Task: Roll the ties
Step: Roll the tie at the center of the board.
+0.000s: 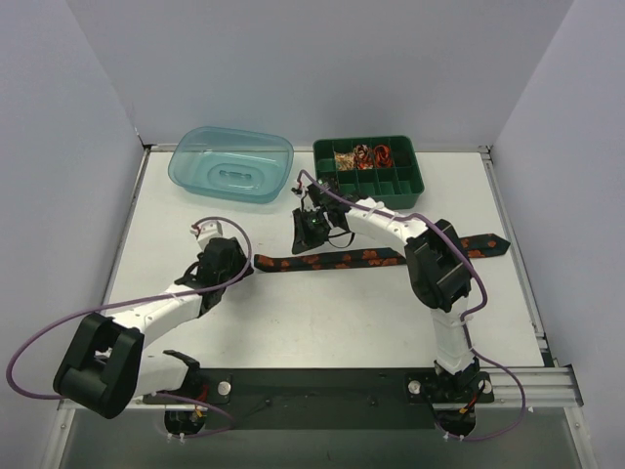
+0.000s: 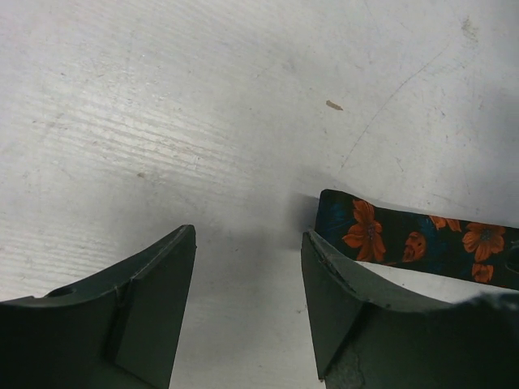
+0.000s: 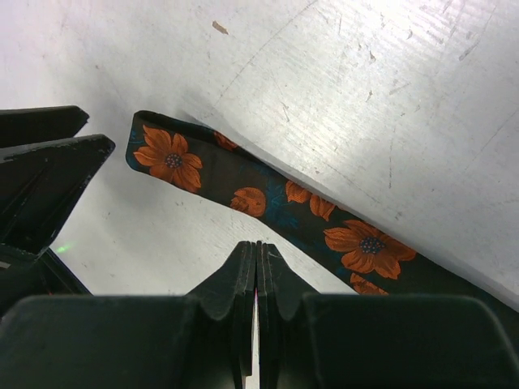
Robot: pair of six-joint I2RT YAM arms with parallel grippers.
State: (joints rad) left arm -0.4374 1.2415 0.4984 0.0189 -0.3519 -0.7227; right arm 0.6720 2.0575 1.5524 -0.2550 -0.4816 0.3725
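The tie point(image 1: 342, 261) lies flat. The left gripper point(image 2: 248, 237) gapes, released, just beside its end; the right gripper point(image 3: 256, 251) is clenched, seemingly empty, near that end.

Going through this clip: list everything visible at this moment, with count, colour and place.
tie: one, black with orange flowers, lying flat across the middle of the table
tub: one, clear teal-blue, far side, left of centre
compartment tray: one, green, far side, right of the tub
tray contents: orange-red and pale items in a few far cells, too small to count
table: one, white
cables: purple, running along both arms
left gripper: open, at the tie's left end
right gripper: shut, tips beside the tie
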